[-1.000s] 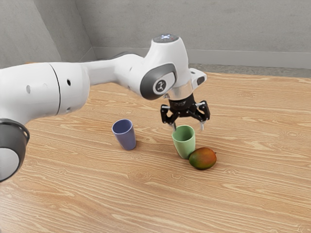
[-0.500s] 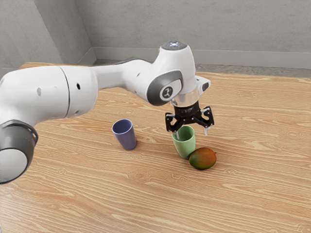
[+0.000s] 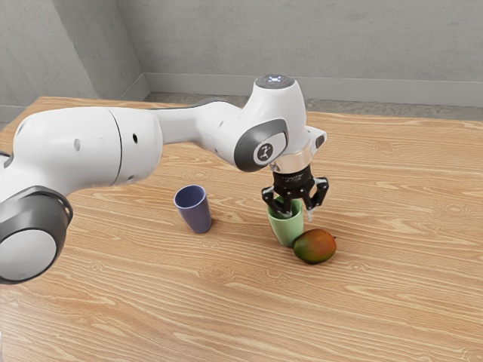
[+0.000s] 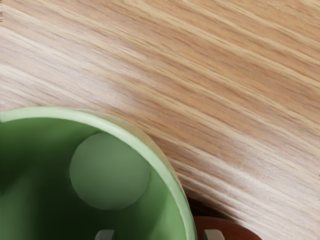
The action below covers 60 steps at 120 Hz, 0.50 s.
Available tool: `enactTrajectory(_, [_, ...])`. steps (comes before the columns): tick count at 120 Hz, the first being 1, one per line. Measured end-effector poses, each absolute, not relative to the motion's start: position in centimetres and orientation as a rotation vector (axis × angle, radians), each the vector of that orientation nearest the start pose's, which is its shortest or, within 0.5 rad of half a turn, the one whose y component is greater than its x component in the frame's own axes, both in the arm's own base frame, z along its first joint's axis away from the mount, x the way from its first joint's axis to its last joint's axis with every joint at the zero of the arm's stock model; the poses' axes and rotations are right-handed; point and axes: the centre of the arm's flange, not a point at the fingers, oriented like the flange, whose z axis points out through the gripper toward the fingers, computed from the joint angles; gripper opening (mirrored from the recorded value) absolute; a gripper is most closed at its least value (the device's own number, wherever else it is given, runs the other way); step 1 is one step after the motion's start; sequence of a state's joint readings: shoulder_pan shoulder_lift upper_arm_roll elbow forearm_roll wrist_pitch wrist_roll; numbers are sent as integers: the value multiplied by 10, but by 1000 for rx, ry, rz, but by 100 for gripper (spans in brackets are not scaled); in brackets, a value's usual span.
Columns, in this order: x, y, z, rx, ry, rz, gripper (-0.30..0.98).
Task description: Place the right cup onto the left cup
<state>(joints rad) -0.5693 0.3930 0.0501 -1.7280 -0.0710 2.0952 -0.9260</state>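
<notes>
In the exterior view, we note a mango (image 3: pixel 315 246) close against the green cup (image 3: pixel 291 232) at four o'clock, crowding its outer side. The blue cup (image 3: pixel 193 209) stands well apart, at nine o'clock from the green one. Both cups are upright on the worktop (image 3: pixel 226 302). We find the claw (image 3: pixel 299 215) partly open over the green cup's rim, one fingertip (image 4: pixel 105 235) inside, the other outside, gripping nothing.

In my exterior view I see a flat grey wall (image 3: pixel 317 38) at twelve o'clock, its corner (image 3: pixel 142 69) toward eleven, behind speckled grey floor (image 3: pixel 423 110) and a brown wood-grained desk (image 3: pixel 377 302).
</notes>
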Motion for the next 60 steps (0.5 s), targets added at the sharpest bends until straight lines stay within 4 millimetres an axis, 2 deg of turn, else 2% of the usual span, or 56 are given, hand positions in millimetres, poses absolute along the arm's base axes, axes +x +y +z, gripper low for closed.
enactTrajectory(25, [565, -327, 353, -3073, -721, 77, -3])
enactTrajectory(60, [565, -325, 353, -3063, -748, 78, -8])
